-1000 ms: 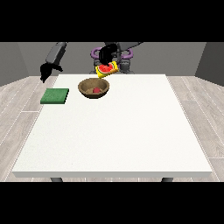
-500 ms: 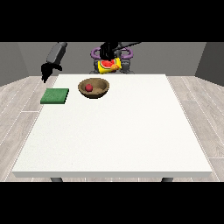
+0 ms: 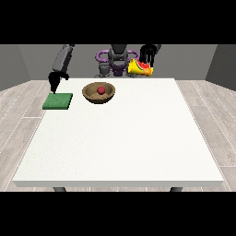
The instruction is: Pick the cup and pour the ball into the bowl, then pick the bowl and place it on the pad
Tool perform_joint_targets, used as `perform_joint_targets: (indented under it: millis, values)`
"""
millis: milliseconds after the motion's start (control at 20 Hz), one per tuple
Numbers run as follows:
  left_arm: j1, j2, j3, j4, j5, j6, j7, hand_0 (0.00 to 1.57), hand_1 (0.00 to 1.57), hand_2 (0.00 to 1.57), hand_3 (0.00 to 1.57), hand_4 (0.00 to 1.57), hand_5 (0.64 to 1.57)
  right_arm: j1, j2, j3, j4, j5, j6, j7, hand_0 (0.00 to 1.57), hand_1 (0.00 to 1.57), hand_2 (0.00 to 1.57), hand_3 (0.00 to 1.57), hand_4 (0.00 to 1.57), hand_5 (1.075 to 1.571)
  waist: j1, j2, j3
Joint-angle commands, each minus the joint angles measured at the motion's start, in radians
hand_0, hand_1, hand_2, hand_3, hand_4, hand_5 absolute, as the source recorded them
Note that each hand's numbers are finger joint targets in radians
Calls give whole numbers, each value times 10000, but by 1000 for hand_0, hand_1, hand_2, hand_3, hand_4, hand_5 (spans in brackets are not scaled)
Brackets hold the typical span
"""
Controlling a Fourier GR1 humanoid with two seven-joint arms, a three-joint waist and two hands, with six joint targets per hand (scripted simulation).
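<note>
Grey walls and pale plank flooring surround one large white table (image 3: 120, 138); robot torso sits at 12 o'clock behind its far edge.

Front view, counts: one cup, one ball, one bowl, one pad, two hands.

Cup (image 3: 139, 68): yellow with red and green markings, up off the table at about 2 o'clock from the bowl, beyond the far table edge. It lies tipped on its side, long axis roughly level, running 9-to-3 across the view. Which end is the mouth, cannot tell.

Hand at the view's right (image 3: 148, 53): directly above the cup, its dark fingers hanging down over the cup's right end. Whether they wrap the cup, cannot tell.

Bowl (image 3: 98, 92): brown, upright on the table near the far edge, left of centre. Red ball (image 3: 100, 90) rests inside it.

Pad (image 3: 58, 101): green square, flat at the far-left corner, at 9 o'clock from the bowl, apart from it.

Hand at the view's left (image 3: 55, 79): hangs above the pad's far edge, empty; finger spread too small to tell.
</note>
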Motion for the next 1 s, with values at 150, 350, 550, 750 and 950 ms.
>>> perform_joint_targets:
  millis: [150,350,550,750,950]
  values:
    - [2817,-795,1537,-149,3630,1989,-2570,1268,1268,1088,797,1397,1571,-479,64,-397,-438,-318,-579,-424,0,0,351,301,714,1553,1269,2018,-92]
    - [3268,-203,2819,-290,6099,2027,-5316,1284,1284,1104,755,1422,1567,-197,-132,-690,-610,-595,-472,-608,0,0,390,237,692,1546,1562,2508,-39]
    - [2666,-543,3710,74,8313,765,-6713,969,969,917,570,1206,1545,-903,155,-817,-879,-856,-854,-349,0,0,405,271,660,1552,1844,3330,-26]
    - [2516,-653,3991,1178,9269,-684,-6986,0,0,0,0,0,654,-1023,399,-775,-1522,-1013,-799,-491,0,0,290,0,0,1548,1236,4320,0]
    - [2248,-306,4487,1797,9813,-1302,-7292,0,0,0,0,0,643,-1181,614,-412,-2342,-857,-1466,428,0,0,0,0,0,1571,1173,3830,9]
